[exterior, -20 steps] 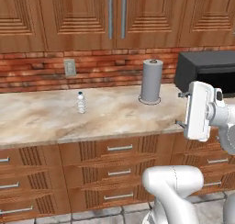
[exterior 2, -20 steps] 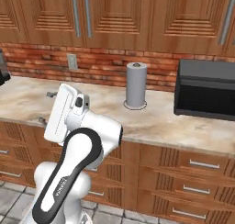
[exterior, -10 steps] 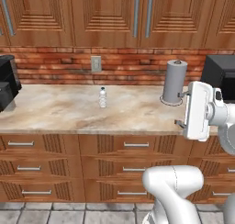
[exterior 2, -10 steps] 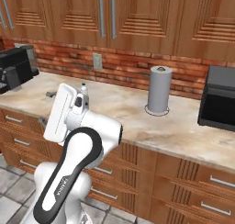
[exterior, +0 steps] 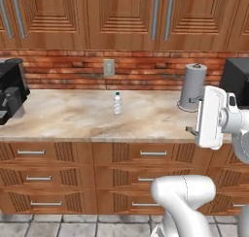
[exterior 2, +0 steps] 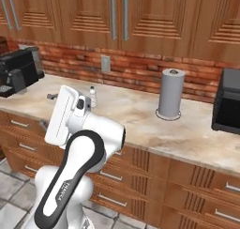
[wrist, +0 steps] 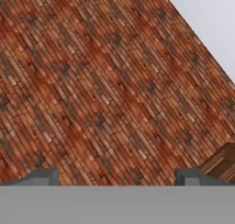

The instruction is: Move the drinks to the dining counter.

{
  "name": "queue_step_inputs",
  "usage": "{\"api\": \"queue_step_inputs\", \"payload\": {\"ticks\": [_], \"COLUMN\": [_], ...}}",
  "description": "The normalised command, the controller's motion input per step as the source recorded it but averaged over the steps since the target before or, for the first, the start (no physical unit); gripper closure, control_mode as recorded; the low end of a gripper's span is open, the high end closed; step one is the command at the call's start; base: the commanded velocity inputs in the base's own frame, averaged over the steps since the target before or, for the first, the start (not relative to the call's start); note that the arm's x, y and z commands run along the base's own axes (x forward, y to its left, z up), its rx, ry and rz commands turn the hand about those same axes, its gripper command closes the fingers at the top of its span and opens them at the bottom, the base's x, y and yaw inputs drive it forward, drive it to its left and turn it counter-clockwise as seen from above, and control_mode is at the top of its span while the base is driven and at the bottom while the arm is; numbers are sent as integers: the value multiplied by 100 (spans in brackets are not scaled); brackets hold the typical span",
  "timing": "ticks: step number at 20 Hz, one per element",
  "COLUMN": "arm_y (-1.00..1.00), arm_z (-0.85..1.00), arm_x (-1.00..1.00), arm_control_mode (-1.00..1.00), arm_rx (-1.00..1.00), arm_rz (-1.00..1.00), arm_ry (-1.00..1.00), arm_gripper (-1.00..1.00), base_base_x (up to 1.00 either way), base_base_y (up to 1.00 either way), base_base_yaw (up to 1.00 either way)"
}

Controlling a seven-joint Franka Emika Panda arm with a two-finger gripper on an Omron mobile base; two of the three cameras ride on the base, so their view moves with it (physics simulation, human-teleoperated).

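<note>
Water bottle (exterior: 116, 103) upright mid-counter (exterior: 73, 119), near the back edge, lying left of and beyond the gripper (wrist: 117, 177), whose jaws stand released, empty.

- My base views are evenly and softly lit, bright throughout, with no glare.
- The paper-towel roll (exterior: 193, 87) casts only a faint shadow on the counter (exterior: 73, 117).
- Everything looks slightly soft and low in detail.
- From my hand, the brick wall (wrist: 92, 90) is blurry and tilted.
</note>
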Motion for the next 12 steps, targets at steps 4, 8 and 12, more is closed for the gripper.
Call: {"api": "queue_step_inputs", "payload": {"ticks": [4, 8, 12], "arm_y": [0, 0, 0], "arm_z": [0, 0, 0], "arm_x": [0, 0, 0], "arm_control_mode": [100, 100, 100], "arm_rx": [0, 0, 0], "arm_rz": [0, 0, 0], "arm_ry": [0, 0, 0], "arm_gripper": [-100, -100, -100], "base_base_x": [6, 15, 22], "base_base_y": [83, 81, 51], "base_base_yaw": [0, 0, 0]}}
